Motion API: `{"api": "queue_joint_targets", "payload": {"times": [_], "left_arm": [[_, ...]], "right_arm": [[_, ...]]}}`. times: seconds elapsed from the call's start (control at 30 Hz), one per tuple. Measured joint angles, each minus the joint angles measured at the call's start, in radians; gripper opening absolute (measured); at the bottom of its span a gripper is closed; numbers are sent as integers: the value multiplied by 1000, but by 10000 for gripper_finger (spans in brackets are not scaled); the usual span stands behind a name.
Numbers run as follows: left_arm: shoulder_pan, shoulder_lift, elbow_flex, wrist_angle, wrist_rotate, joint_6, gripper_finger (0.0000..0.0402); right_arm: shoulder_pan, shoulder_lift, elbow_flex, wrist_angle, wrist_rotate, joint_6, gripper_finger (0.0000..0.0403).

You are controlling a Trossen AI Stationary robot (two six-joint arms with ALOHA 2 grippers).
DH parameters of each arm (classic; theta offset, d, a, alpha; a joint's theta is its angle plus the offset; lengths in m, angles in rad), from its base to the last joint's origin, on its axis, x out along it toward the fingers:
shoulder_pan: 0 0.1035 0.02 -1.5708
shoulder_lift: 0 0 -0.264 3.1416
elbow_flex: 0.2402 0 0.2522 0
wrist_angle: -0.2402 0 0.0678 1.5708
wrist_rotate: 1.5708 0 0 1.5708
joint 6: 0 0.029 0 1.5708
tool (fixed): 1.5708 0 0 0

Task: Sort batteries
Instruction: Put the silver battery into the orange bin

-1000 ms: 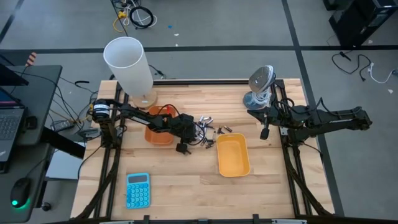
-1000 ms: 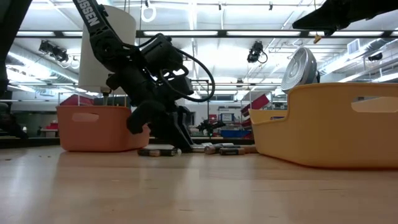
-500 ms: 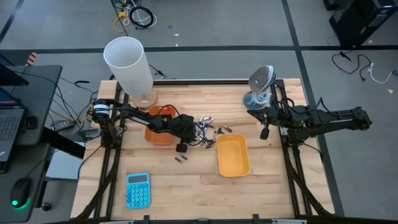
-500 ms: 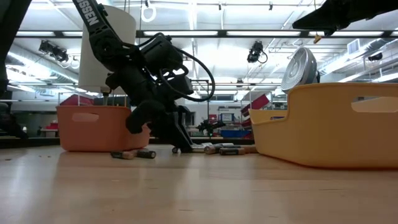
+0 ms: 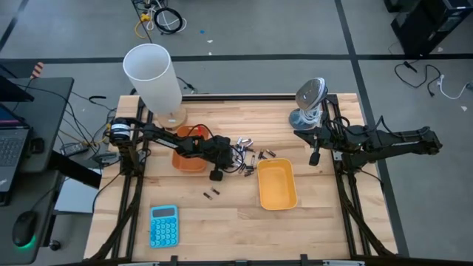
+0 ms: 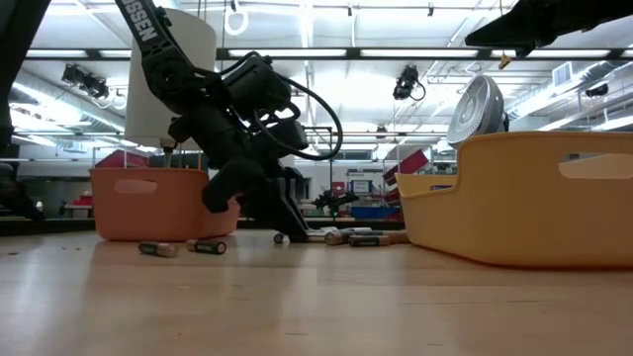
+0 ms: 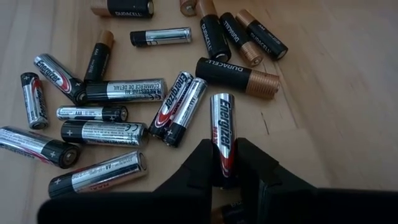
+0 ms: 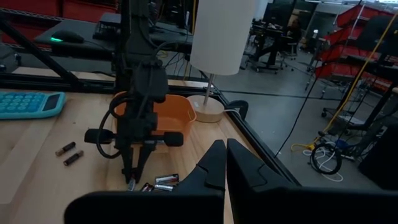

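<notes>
A heap of small silvery and dark batteries lies on the wooden table between the orange tray and the yellow tray; the left wrist view shows them spread out. Two dark batteries lie apart nearer the table's near edge, also seen in the low view as a loose pair. My left gripper is at the heap's near-left side, shut on one battery. My right gripper is shut and hangs over the table's right part, by the fan. My left gripper pinches a silver-and-red battery by one end between its two fingers. The battery lies along the fingers and sticks out ahead of them toward the heap. The fingers come down slanting from the table's left. Whether its free end rests on the wood I cannot tell.
A white lamp stands at the far left behind the orange tray, and a small fan at the far right. A blue calculator lies near the near-left edge. Bare wood lies between the calculator and the yellow tray.
Two dark batteries have rolled away from my left gripper toward the table's near edge and now lie well apart from it. The gripper itself has stayed at the heap.
</notes>
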Motion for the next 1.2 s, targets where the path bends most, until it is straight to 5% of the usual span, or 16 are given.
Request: {"api": "queue_joint_targets", "payload": {"times": [0.6, 1.2], "left_arm": [[-9, -42, 0, 29, -5, -18, 42], [-60, -360, 0, -196, -11, -77, 42]], "right_arm": [[0, 0, 0, 16, 0, 0, 3], [0, 0, 0, 23, 0, 0, 3]]}}
